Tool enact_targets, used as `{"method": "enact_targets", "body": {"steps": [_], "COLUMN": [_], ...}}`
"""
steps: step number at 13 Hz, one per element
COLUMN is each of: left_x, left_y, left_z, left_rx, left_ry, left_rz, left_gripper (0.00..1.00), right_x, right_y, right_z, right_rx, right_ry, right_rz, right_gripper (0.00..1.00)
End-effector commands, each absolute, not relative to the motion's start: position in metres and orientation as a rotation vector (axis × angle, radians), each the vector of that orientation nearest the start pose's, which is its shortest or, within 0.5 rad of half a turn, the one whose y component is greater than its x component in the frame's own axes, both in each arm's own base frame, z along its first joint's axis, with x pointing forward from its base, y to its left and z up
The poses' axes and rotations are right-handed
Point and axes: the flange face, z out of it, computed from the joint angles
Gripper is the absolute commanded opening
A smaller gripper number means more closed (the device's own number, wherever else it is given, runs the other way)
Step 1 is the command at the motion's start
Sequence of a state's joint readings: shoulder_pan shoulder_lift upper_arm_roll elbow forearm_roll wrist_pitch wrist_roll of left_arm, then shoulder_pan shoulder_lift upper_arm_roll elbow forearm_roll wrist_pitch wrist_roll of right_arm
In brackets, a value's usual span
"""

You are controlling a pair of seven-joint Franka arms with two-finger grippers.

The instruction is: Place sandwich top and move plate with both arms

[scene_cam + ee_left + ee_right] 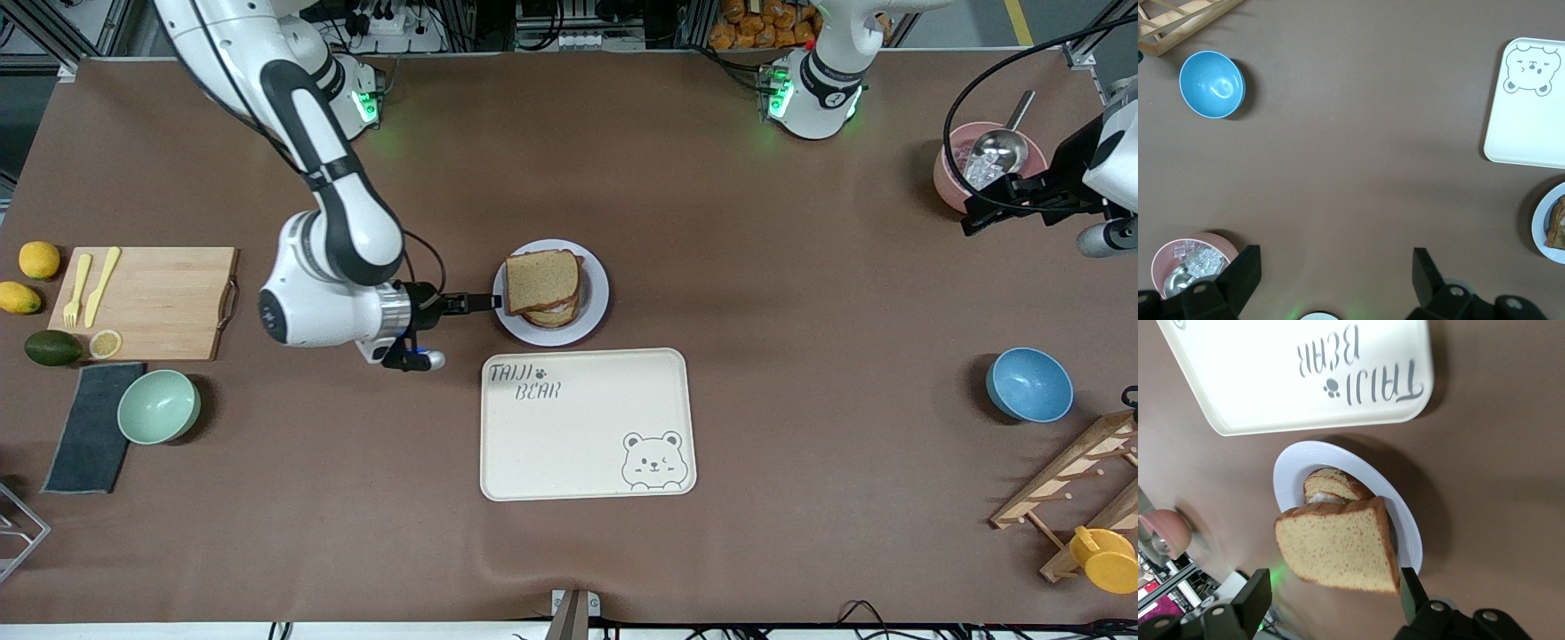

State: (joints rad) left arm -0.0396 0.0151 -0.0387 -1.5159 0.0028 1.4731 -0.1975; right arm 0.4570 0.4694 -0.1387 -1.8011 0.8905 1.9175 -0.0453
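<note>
The sandwich top (542,280), a speckled brown slice, lies on the stack of lower slices (1331,487) on the round white plate (596,307). In the right wrist view the sandwich top (1338,547) sits a little askew, and one edge juts past the plate's rim (1288,470) toward my right gripper (1336,590). My right gripper (489,302) is well above the table by that rim, at the right arm's end of the plate. It is open, with its fingers (1261,593) standing wide. My left gripper (1335,270) waits open and empty over bare table beside the pink bowl (1178,263).
A cream bear tray (587,422) lies just nearer the camera than the plate. A blue bowl (1029,384) and a wooden rack (1076,471) stand at the left arm's end. A cutting board (147,302), a green bowl (158,406) and fruit are at the right arm's end.
</note>
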Motion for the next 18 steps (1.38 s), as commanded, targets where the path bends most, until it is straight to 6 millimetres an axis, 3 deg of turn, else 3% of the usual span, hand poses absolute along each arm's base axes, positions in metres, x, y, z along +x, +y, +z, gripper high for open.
{"method": "enact_targets", "body": {"steps": [1,3,5,7,9,12,14,16,18], "left_x": [0.546,0.551,0.557,0.562,0.560,0.557,0.553,0.548,0.548], "left_y": [-0.053,-0.053,-0.054,-0.060,-0.068,-0.095,-0.117,-0.130,-0.145], "left_z": [0.640,0.619,0.600,0.575,0.543,0.505,0.486,0.467,0.440], "left_rx": [-3.199,-3.221,-3.233,-3.245,-3.303,-3.336,-3.407,-3.437,-3.485], "left_ry": [-0.196,-0.169,-0.169,-0.061,-0.065,-0.031,-0.029,0.022,0.162], "left_rz": [0.075,0.110,0.090,0.060,0.121,0.089,0.175,0.248,0.309], "left_gripper": [1.00,1.00,1.00,1.00,1.00,1.00,1.00,1.00,1.00], "right_x": [0.595,0.603,0.615,0.627,0.634,0.636,0.635,0.634,0.631], "right_y": [0.218,0.195,0.154,0.115,0.083,0.035,-0.006,-0.021,-0.023], "right_z": [0.304,0.309,0.313,0.322,0.328,0.328,0.330,0.354,0.400], "right_rx": [-2.451,-2.471,-2.520,-2.562,-2.616,-2.662,-2.665,-2.728,-2.832], "right_ry": [0.148,0.161,0.185,0.176,0.144,0.063,-0.005,-0.113,-0.157], "right_rz": [0.528,0.517,0.492,0.463,0.461,0.432,0.381,0.326,0.260], "right_gripper": [0.90,0.93,1.00,1.00,1.00,1.00,1.00,1.00,1.00]}}
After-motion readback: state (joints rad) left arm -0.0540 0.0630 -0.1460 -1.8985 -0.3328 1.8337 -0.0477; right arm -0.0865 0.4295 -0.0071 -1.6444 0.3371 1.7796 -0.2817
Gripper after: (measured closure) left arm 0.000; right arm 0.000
